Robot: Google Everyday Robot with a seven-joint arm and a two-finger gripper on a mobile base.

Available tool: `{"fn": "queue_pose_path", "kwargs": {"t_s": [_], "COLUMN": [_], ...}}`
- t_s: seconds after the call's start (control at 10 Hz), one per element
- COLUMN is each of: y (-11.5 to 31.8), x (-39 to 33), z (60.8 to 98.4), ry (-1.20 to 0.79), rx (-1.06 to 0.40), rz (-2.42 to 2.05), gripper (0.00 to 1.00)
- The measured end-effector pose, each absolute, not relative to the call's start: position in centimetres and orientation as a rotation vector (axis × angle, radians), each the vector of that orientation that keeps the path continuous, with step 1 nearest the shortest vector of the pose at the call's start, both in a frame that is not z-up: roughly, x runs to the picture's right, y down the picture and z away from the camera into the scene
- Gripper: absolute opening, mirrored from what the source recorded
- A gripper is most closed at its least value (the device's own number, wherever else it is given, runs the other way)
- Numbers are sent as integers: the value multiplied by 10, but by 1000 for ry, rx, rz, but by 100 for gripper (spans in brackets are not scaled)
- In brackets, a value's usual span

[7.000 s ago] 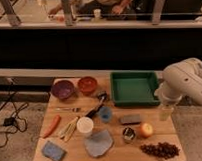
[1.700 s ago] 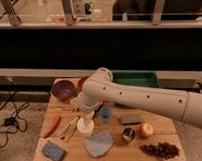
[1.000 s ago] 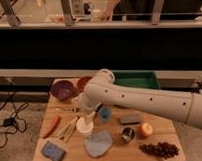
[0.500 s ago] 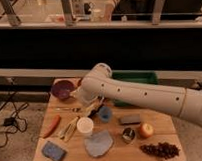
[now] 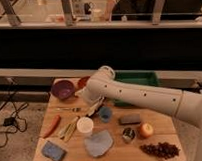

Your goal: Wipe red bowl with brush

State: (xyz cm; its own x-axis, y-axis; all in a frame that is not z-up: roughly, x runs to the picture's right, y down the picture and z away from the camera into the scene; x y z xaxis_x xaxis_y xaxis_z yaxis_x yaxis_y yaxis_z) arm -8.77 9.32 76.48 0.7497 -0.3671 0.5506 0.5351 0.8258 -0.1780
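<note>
Since a second ago the gripper [image 5: 95, 108] has moved slightly right, away from the purple bowl [image 5: 63, 89]. It hangs with its claw spread wide, and I can see nothing held in it. The arm [image 5: 140, 96] reaches across from the green tray [image 5: 139, 78] and covers most of the red bowl [image 5: 83, 81]. That bowl sits just beside the purple bowl on the tray side, showing as an orange-red sliver, upright, mouth up, round. The brush is only partly hidden, its dark handle running diagonally from lower left to upper right. A blue cup [image 5: 105, 113] stands just to the right of the gripper.
</note>
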Motion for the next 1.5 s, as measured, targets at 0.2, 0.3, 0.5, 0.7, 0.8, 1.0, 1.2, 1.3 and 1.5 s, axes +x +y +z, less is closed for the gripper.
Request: {"fn": "queue_pose_path", "kwargs": {"t_s": [0.2, 0.3, 0.5, 0.7, 0.8, 1.0, 1.2, 1.3, 1.5], "y": [93, 93, 96, 102, 104, 110, 115, 117, 120], "x": [-83, -82, -84, -83, -85, -87, -89, -91, -94], "z": [774, 779, 790, 801, 804, 811, 816, 819, 822], "ry": [-521, -520, -524, -527, -532, -541, -547, -550, -547], "rx": [-334, -333, -338, -346, -350, -362, -377, -388, -415], "rz": [-498, -499, -497, -492, -494, -492, -496, -505, -530], "gripper": [80, 80, 80, 80, 80, 80, 80, 80, 80]}}
